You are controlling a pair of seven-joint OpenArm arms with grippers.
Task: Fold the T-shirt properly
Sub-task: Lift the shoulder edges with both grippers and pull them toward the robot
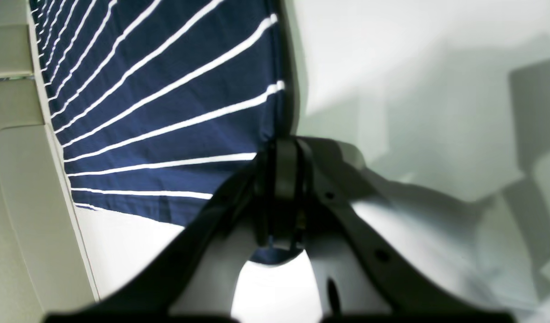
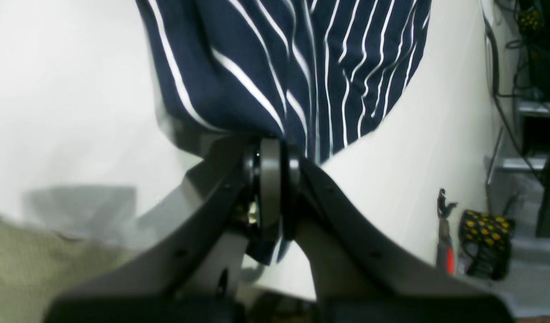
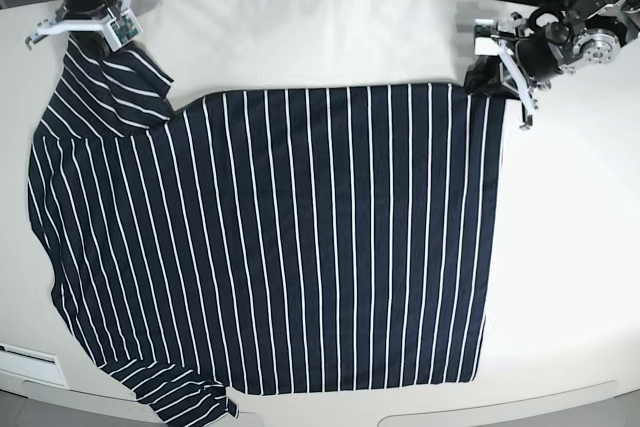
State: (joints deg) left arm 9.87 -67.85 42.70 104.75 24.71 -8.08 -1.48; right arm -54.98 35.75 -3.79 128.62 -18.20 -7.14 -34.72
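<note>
Item: T-shirt [image 3: 300, 237], dark navy with thin white stripes, spread mostly flat across the white table [image 3: 570, 277]; judged light, limp and prone to sag or wrinkle, so best held at corners and hems. Left gripper [image 3: 497, 74] pinches the far hem corner. Right gripper [image 3: 88, 32] pinches bunched cloth at the sleeve end.
</note>
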